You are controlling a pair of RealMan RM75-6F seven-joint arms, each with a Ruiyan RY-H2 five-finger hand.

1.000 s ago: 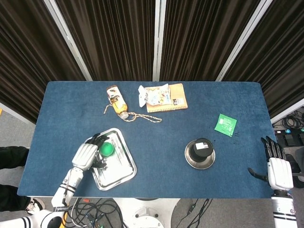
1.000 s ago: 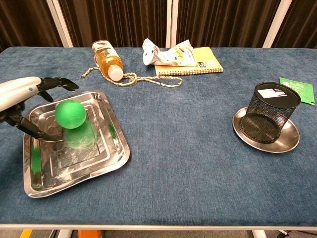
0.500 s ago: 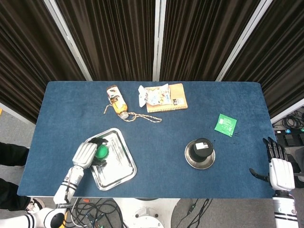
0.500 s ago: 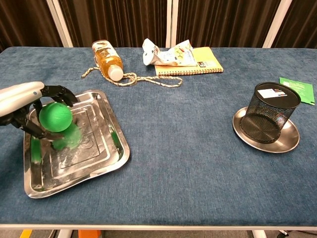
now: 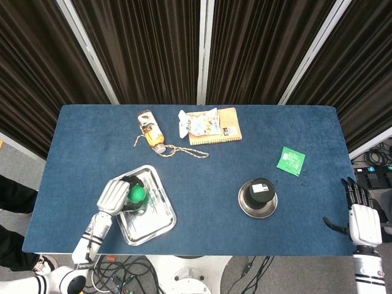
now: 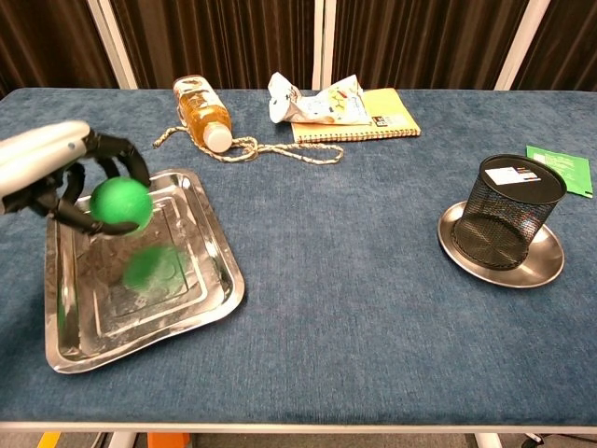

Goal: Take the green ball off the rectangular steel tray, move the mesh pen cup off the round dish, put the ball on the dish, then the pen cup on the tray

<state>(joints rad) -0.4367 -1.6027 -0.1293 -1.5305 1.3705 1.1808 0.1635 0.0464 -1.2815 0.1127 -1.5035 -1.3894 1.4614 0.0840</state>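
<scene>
My left hand [image 6: 65,177] grips the green ball [image 6: 120,203] and holds it a little above the rectangular steel tray [image 6: 201,289]; a green reflection shows in the tray below it. From the head view the same ball [image 5: 136,194] sits under the fingers of the left hand [image 5: 116,195], over the tray [image 5: 156,217]. The black mesh pen cup [image 6: 509,224] stands upside down on the round dish [image 6: 546,271] at the right. My right hand [image 5: 361,222] hangs off the table's right edge, fingers apart, holding nothing.
At the back lie a bottle [image 6: 201,112] on its side with a rope [image 6: 270,149], a crumpled snack bag [image 6: 312,98] on a yellow notebook [image 6: 382,117], and a green packet [image 6: 562,168] at the far right.
My left hand closed around the green ball and raised it off the tray floor, shifting slightly right. The right hand stayed almost still at the table edge.
</scene>
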